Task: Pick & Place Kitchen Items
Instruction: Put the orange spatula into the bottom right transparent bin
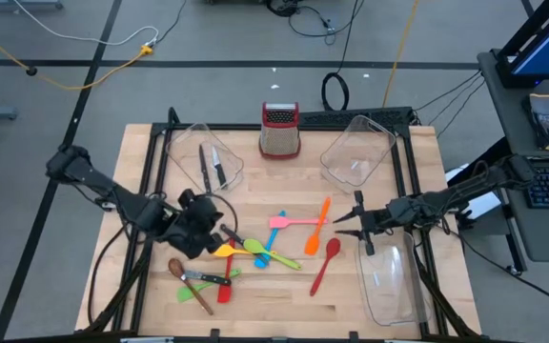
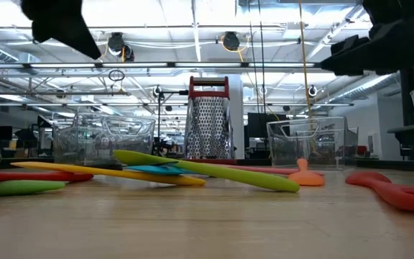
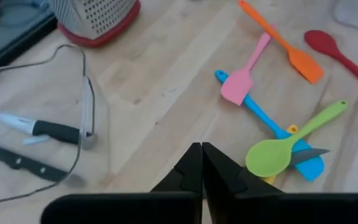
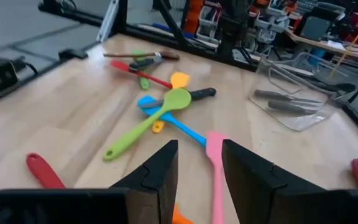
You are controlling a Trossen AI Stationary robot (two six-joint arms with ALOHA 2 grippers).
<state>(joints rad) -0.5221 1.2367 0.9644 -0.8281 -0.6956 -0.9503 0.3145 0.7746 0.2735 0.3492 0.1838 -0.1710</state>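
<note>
The kitchen items lie loose on the wooden table: a pink spatula [image 1: 279, 221], an orange spatula [image 1: 316, 227], a red spoon [image 1: 327, 261], a green spoon [image 1: 255, 250] across a blue spatula [image 1: 271, 246] and a yellow spatula [image 1: 225, 252]. A brown spoon [image 1: 176, 269], a black-handled knife [image 1: 208, 278], a red spatula [image 1: 225, 288] and a green spatula [image 1: 198, 295] lie nearer. My left gripper [image 3: 201, 163] hangs shut above the table beside the green spoon [image 3: 271, 155], holding nothing. My right gripper [image 4: 199, 168] stands open above the table, right of the orange spatula, pointing at the pink spatula [image 4: 215, 163].
A clear bin [image 1: 203, 160] at the far left holds two knives [image 3: 42, 130]. A second clear bin [image 1: 358, 151] stands at the far right, a third [image 1: 394, 278] at the near right. A metal grater [image 1: 279, 129] with a red top stands at the far middle.
</note>
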